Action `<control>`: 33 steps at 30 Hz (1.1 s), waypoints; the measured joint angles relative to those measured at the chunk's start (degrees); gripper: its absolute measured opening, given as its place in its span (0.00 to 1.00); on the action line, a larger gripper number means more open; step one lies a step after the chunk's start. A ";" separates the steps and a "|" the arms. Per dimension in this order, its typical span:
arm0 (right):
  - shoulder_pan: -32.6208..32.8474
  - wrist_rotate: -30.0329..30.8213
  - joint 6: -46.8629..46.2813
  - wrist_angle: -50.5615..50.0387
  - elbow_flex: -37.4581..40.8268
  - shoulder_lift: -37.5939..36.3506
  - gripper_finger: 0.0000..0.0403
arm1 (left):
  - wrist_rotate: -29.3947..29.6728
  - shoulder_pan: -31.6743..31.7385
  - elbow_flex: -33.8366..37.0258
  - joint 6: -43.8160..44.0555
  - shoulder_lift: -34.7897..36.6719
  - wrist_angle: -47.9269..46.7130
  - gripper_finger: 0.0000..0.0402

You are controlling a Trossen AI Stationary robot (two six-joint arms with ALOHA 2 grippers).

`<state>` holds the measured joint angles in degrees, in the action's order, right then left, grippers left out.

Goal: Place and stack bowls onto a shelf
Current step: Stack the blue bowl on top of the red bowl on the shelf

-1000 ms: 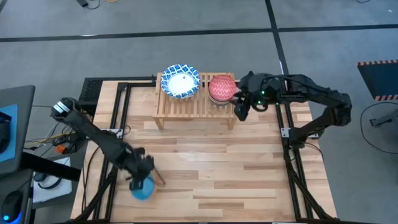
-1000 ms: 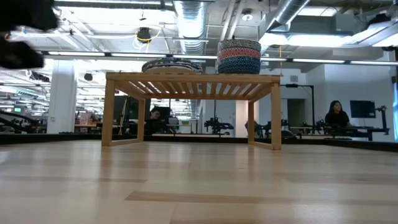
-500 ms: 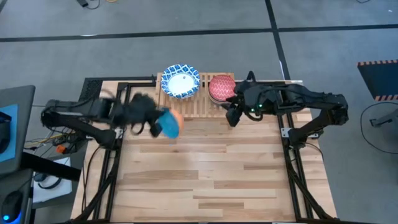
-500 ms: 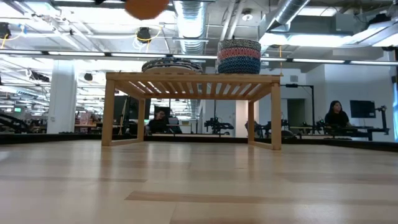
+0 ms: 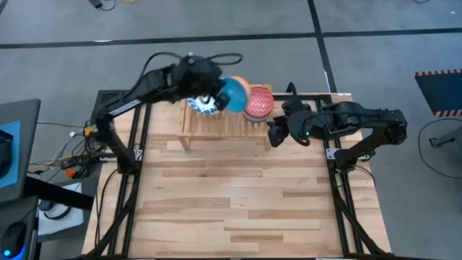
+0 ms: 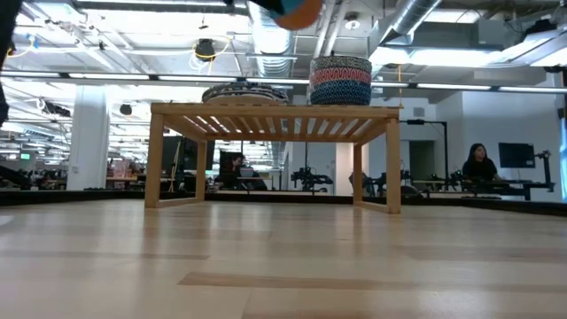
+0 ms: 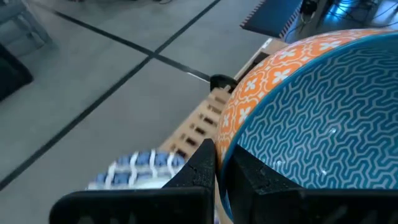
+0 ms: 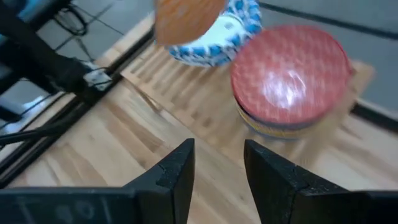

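Shelf (image 5: 225, 124) at 12 o'clock already bearing white bowl (image 5: 205, 105) and red bowl (image 5: 258, 102). Blue bowl (image 5: 233, 94) (orange outside) pinched by left gripper (image 5: 214, 92) fingers above, unplaced. Right gripper (image 5: 276, 131) fingers spread at 2 o'clock.

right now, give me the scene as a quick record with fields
shelf: light-wood rack at the table's far edge
on shelf: white blue-rimmed bowl and red bowl, side by side
left gripper: jaws shut on blue bowl, held in the air above the shelf
right gripper: jaws open, empty, beside the shelf's right end
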<state>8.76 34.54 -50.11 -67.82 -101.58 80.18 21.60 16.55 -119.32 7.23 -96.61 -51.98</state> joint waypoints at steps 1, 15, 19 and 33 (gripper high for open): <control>0.56 0.91 -2.00 -2.00 0.00 0.00 0.40 | -1.04 0.66 -2.17 -0.51 -1.97 -0.12 0.00; -0.15 3.87 -9.26 -9.94 0.00 0.00 0.39 | -12.45 4.84 -14.05 -0.55 -17.18 0.81 0.00; -4.20 5.26 -3.66 -6.24 0.00 0.00 0.39 | -12.25 4.84 -13.71 -0.82 -17.15 0.43 0.00; -20.48 -7.40 22.81 11.23 0.00 0.46 0.39 | -13.42 4.94 -13.64 0.00 -19.62 -1.81 0.02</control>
<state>-11.72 27.13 -27.29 -56.59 -101.58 80.64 8.17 21.50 -132.97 7.23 -116.23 -53.79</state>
